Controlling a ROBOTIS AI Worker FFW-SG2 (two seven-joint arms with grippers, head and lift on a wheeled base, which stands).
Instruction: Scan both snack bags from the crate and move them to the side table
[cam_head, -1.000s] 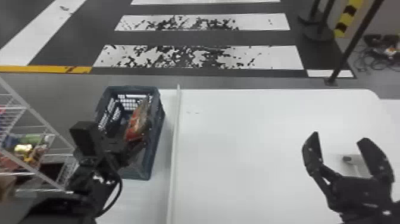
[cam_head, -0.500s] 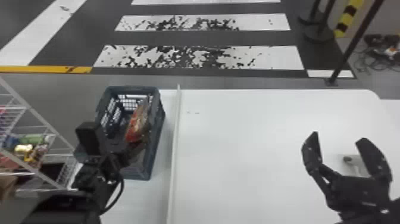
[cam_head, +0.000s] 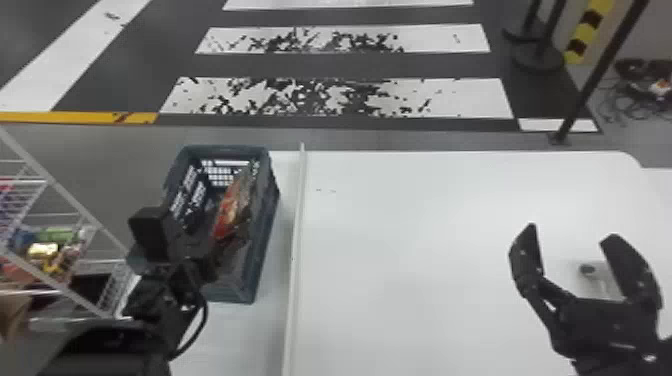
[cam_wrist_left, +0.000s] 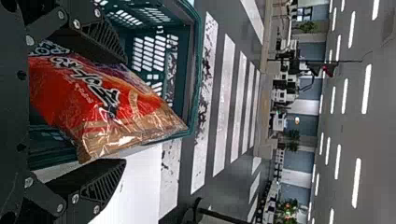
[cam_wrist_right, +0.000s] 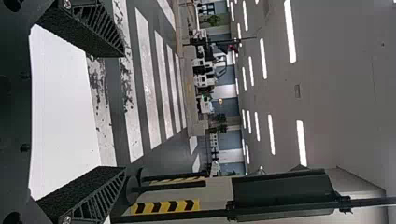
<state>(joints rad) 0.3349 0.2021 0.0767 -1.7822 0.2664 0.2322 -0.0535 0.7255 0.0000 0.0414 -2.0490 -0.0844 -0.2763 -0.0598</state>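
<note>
left arm (cam_head: 159, 240) nudged rightward, crate (cam_head: 264, 240) unmoved

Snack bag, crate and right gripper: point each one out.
Snack bag (cam_wrist_left: 105, 112): left wrist view, middle of its wrapper.
Crate (cam_head: 265, 225): head view, its right-hand wall.
Right gripper (cam_head: 571, 231): head view, midway between its open fingers' tips.

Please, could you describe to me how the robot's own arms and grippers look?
The left arm and right arm are black. The left one carries a boxy black block and a thin, curved black cable. The left gripper and right gripper each have two black fingers, with slanted ribs along their sides and small silvery screws.
</note>
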